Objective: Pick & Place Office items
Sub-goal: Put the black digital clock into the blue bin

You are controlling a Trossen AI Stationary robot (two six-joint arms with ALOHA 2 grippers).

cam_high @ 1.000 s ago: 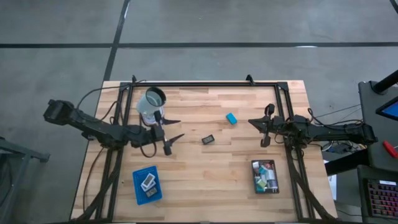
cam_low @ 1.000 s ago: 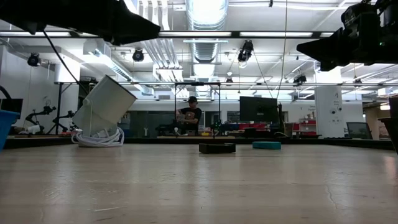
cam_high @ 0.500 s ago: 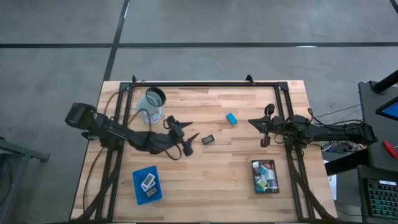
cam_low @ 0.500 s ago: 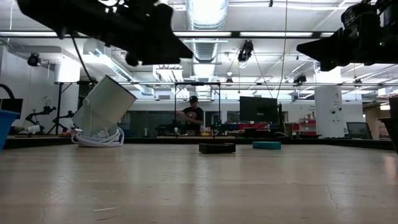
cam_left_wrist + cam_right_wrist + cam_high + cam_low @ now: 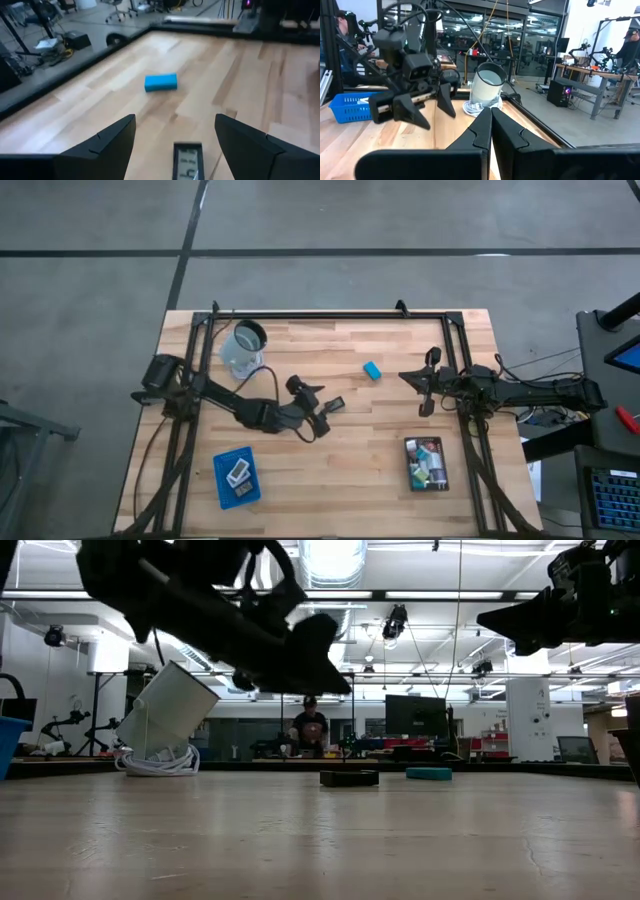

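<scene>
**Left claw reached the dark label piece**

The left claw (image 5: 322, 409), fingers spread and empty, had swung across from beside the clear cup (image 5: 243, 348) and now hung over the mid-table, so the pick-up looked about to begin. In the high view a flat dark rectangle (image 5: 335, 404) lay just at its fingertips, a teal block (image 5: 372, 370) beyond it, a blue tray (image 5: 237, 477) well behind. The right claw (image 5: 409, 376) waited clenched and empty by the black tray (image 5: 427, 464) of sorted pieces.

The low view showed height: the left claw (image 5: 315, 655) hung above the rectangle (image 5: 349, 777), not touching.

The left wrist view alone showed alignment: the rectangle (image 5: 188, 161) sat between the two fingers (image 5: 112, 142), label face up, the teal block (image 5: 161, 82) ahead.

The right wrist view showed its own fingers (image 5: 492, 125) pressed together, with the left arm's gripper opposite.
</scene>
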